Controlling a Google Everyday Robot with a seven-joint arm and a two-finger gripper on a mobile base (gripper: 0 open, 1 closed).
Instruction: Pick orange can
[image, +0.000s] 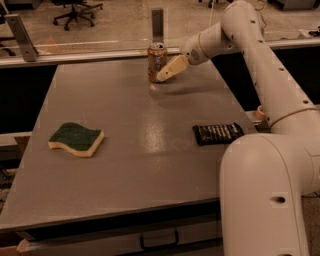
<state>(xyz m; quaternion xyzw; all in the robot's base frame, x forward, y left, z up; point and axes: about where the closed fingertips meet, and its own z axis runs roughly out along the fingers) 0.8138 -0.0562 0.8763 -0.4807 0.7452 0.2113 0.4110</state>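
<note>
I am at the reach-in step: my hand (164, 75), spread or pressed together I cannot tell, is low at the right side of the can (155, 58) standing by the bench's (125, 165) far edge, and next must straddle it squarely, then squeeze without tipping it.

I see the orange can (157, 61) as orange-brown with pale markings and a silver top. My gripper (165, 74), cream-tan, hangs just beside it near the far edge of the plain grey table (125, 125). The arm (260, 65) is white. The sponge (76, 139) is dark green over pale yellow, the wrapper (218, 133) black with faint ridges.
</note>
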